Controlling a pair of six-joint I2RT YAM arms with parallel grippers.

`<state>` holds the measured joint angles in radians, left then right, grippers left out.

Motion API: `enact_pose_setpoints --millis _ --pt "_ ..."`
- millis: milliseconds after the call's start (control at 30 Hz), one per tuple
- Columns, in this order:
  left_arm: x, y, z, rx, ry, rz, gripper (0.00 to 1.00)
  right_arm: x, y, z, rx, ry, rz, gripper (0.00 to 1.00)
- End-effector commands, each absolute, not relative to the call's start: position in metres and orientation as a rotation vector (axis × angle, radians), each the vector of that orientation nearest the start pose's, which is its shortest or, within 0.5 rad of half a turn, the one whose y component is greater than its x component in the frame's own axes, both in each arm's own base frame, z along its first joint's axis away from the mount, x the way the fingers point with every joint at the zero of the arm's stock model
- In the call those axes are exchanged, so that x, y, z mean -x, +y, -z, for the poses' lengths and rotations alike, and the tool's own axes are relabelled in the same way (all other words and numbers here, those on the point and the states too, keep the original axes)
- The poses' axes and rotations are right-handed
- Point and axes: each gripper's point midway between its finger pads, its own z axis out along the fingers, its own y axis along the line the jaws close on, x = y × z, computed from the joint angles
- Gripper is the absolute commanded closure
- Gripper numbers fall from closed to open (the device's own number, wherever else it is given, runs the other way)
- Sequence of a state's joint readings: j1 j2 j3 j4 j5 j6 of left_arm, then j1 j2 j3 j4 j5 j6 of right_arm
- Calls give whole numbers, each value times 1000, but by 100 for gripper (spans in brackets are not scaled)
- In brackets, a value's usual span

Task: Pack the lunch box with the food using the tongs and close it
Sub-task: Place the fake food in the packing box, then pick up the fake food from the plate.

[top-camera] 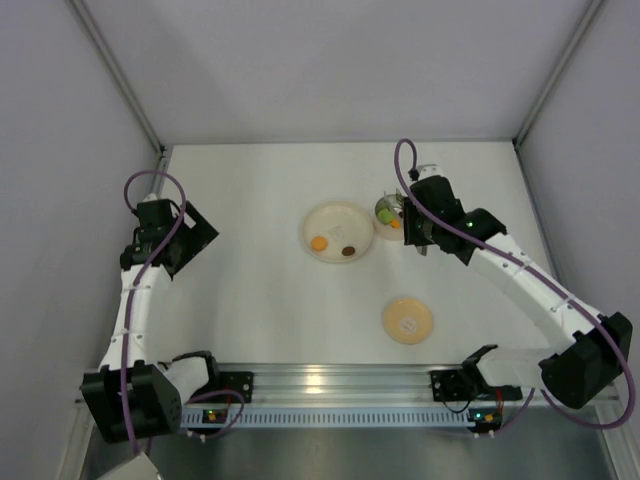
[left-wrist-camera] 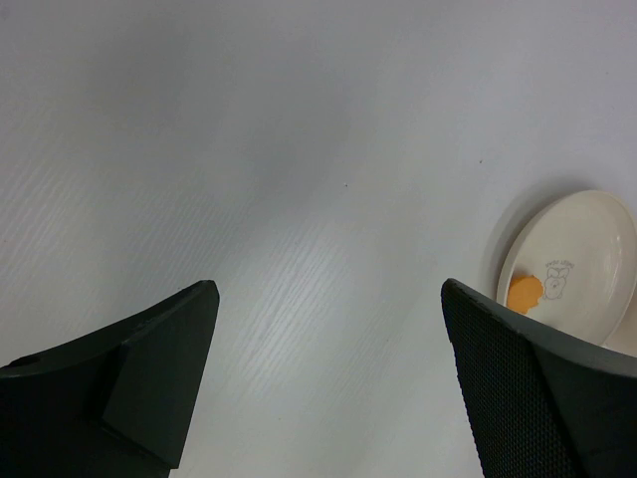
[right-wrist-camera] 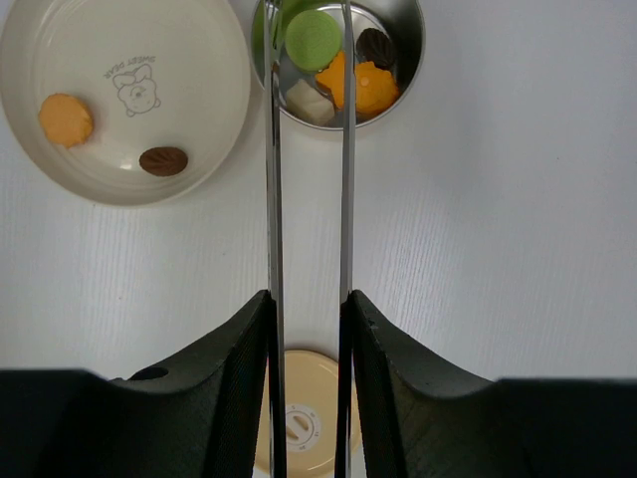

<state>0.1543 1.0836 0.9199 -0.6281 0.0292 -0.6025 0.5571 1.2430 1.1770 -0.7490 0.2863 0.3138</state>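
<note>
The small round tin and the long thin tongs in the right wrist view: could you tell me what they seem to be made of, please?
Small round tin: likely steel, polished inside; its wall shines and reflects the food pieces. Long thin tongs: probably metal, grey and smooth; narrow flat arms with bright glints along them.

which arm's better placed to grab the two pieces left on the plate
Right: the right pincer grips the tongs, tips at the lunch box beside the plate. The left pincer is open, empty and away from both.
</note>
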Motion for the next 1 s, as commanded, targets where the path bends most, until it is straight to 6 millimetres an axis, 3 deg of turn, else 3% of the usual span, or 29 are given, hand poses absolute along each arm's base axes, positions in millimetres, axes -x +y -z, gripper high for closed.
enact_pose_setpoints --millis 0,333,600,967 --pt "-304 19 -170 837 2179 250 2 -295 134 -219 137 2287 -112 64" --pt "-305 18 -170 838 2179 252 1 -271 167 -224 250 2295 -244 64" --pt "-305 18 -169 838 2180 252 1 -247 206 -199 382 2342 -267 62" --pt "-304 18 -170 837 2177 252 2 -234 222 -162 439 2410 -278 59"
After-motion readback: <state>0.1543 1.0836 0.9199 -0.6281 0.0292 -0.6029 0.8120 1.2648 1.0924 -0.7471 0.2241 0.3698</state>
